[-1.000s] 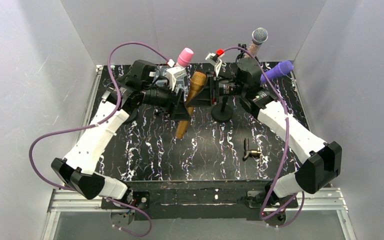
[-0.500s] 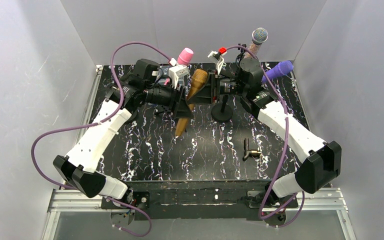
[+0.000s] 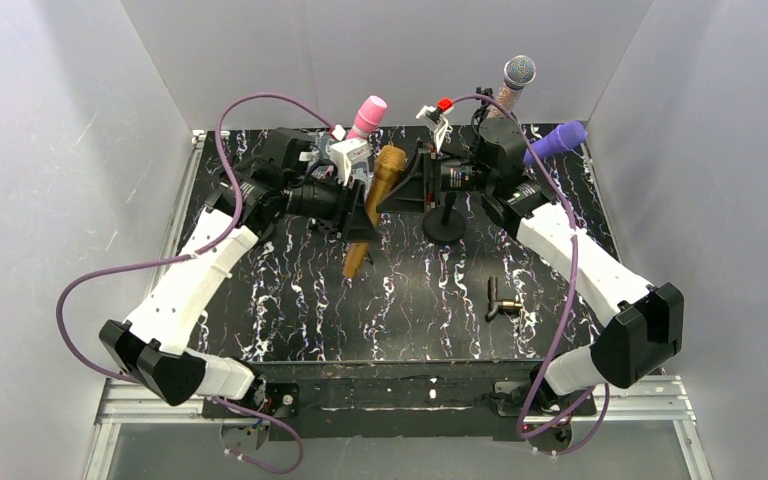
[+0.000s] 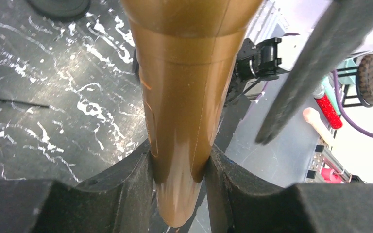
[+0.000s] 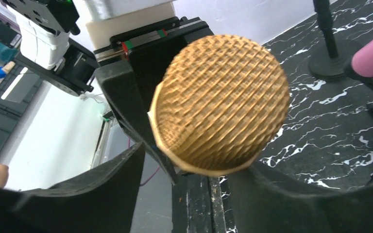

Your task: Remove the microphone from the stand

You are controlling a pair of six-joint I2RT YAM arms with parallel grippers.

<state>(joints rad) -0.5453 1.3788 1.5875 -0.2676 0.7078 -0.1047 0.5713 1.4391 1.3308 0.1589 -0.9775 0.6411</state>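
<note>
From above, the long gold microphone (image 3: 384, 178) with a mesh head hangs tilted over the black white-veined table (image 3: 290, 300), head toward the back, left of the black stand (image 3: 444, 226) with a round base and not touching it. The left gripper (image 3: 365, 218) has it by the lower body, and the right gripper (image 3: 407, 185) sits beside the head. In the left wrist view, the left gripper's (image 4: 178, 179) black fingers (image 4: 126, 179) press tight on both sides of the microphone's (image 4: 184, 97) tapered handle. In the right wrist view, the mesh head (image 5: 221, 102) fills the middle. The right gripper's (image 5: 209, 194) fingers (image 5: 111, 189) are spread to either side, with a clear gap on one side.
</note>
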